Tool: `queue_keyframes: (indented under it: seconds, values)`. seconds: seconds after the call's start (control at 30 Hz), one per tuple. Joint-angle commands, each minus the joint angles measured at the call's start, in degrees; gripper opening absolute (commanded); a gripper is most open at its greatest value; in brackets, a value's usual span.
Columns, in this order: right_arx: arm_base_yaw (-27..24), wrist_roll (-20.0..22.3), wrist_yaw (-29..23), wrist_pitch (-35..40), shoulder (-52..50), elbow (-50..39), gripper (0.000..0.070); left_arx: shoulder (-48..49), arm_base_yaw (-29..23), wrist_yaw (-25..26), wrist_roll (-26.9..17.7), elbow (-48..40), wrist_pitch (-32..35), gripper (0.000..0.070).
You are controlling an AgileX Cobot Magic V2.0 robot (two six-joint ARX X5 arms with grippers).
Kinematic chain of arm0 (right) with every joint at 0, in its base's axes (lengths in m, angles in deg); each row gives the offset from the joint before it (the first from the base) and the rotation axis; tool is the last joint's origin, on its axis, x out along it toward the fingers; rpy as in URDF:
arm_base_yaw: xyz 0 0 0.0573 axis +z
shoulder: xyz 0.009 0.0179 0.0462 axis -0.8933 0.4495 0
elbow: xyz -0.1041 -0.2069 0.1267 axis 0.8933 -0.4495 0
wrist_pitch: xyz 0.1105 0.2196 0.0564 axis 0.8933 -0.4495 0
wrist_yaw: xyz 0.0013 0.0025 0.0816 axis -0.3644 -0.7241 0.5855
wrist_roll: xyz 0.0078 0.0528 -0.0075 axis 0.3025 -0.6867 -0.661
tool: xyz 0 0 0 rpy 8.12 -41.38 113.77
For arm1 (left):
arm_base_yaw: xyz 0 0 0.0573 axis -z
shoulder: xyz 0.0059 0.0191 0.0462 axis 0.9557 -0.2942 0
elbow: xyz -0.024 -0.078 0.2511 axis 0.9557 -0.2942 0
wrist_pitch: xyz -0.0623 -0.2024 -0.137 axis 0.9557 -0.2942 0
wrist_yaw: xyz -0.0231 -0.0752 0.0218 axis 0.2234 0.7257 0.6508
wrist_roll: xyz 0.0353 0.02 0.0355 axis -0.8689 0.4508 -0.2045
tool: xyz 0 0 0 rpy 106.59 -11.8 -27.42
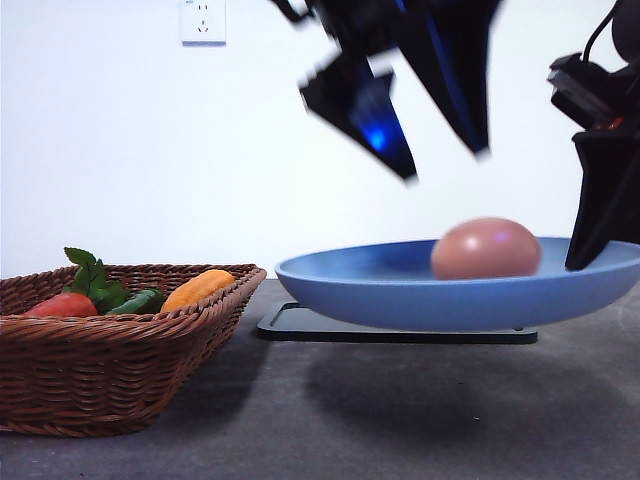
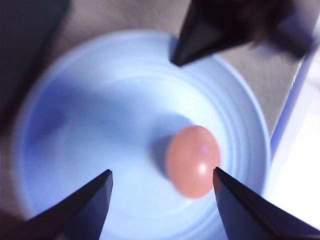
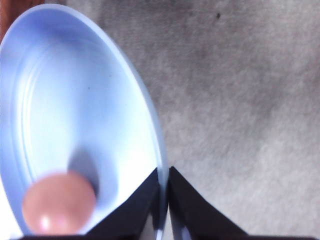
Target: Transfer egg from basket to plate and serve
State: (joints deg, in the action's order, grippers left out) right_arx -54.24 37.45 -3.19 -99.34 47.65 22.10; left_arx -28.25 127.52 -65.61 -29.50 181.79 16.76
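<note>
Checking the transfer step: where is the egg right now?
In the front view the egg lies in the blue plate, toward its right side, close to where the right tool pinches the rim; the plate is held above the black tray.

Left claw [image 2: 162, 192] raised, fingers spread wide; right claw [image 3: 164, 200] pinched closed on plate [image 3: 75, 100] rim.

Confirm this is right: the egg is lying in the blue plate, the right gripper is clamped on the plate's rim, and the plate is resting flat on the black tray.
Not quite. The egg does lie in the blue plate, and the right gripper does clamp its rim. But the front view shows the plate lifted clear of the black tray, a gap and shadow beneath it.
</note>
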Motion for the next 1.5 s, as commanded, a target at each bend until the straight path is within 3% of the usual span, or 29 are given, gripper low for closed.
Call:
queue_keyframes:
  seconds: [0.0, 0.27, 0.83, 1.23, 1.4, 1.47]
  values:
    - [-0.8, 0.5, 0.7, 0.7, 1.6, 1.4, 0.0000, 2.6, 0.0, -1.1, 0.7, 1.2, 0.3, 0.0409]
    - [-3.3, 2.0, 0.8, 0.6, 11.1, 8.7, 0.0000, 14.4, -3.5, -3.1, 0.7, 1.2, -3.3, 0.0408]
    - [-3.3, 0.2, 0.4, -0.1, 39.1, 41.6, 0.0000, 32.3, -7.5, -9.1, 2.0, 1.2, -11.7, 0.0407]
    - [-3.3, -2.6, -2.5, 0.2, 48.6, 48.1, 0.0000, 33.6, -7.9, -9.1, 2.2, 1.2, -11.9, 0.0407]
    - [-3.3, -2.6, -2.7, 0.4, 48.7, 48.2, 0.0198, 33.6, -7.9, -9.1, 2.2, 1.2, -11.9, 0.0407]
    - [-3.4, -2.6, -2.6, 0.1, 48.7, 48.3, 0.0247, 33.6, -7.9, -9.1, 2.1, 1.2, -11.9, 0.0407]
